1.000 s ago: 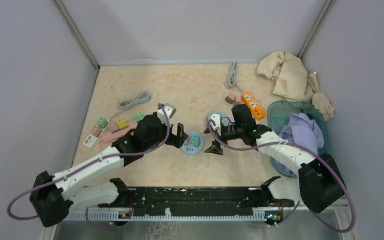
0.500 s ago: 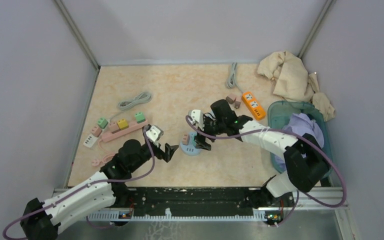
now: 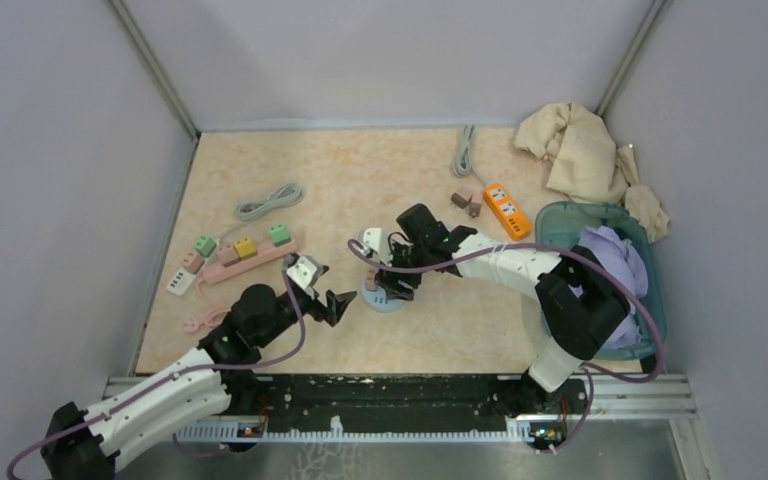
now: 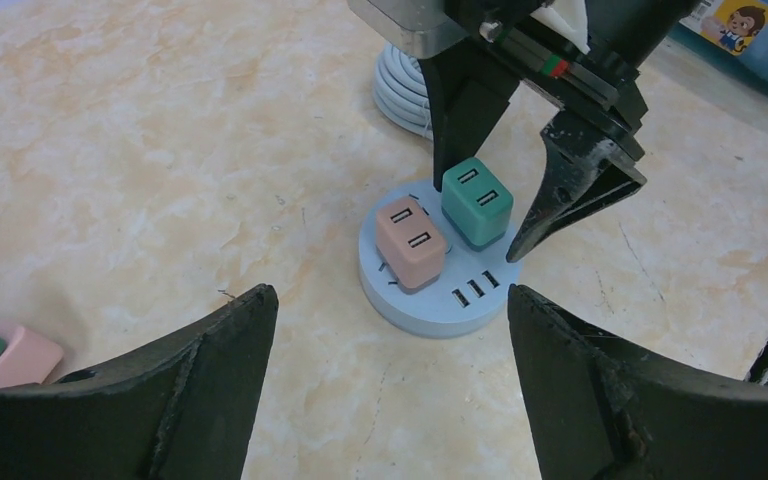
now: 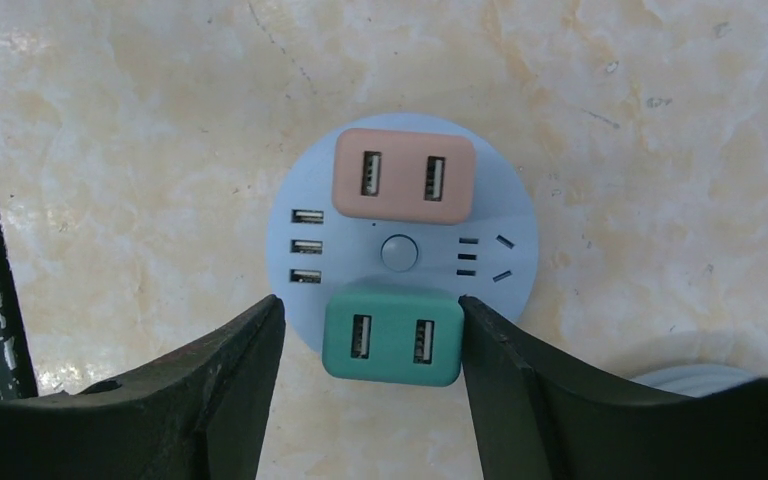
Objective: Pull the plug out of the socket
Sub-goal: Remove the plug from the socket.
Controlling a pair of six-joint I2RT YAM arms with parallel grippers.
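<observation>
A round light-blue socket (image 3: 380,301) lies mid-table with a pink plug (image 5: 405,175) and a teal plug (image 5: 392,335) in its top. My right gripper (image 5: 370,303) reaches down over it and straddles the teal plug. One finger (image 5: 520,380) rests against the plug's side, and the other stands a small gap away, so it is open. In the left wrist view the socket (image 4: 420,322) and both plugs sit just ahead of my left gripper (image 4: 390,297). That gripper is wide open, empty and a little short of the socket.
A pink power strip (image 3: 250,255) with several plugs lies at the left, with a grey cable (image 3: 270,200) behind it. An orange strip (image 3: 506,208), loose plugs (image 3: 465,200), a beige cloth (image 3: 580,150) and a teal bin (image 3: 560,215) of purple cloth stand at the right.
My right gripper moved left and down over the socket and narrowed around the teal plug. My left arm drew back toward the near edge and now points at the socket.
</observation>
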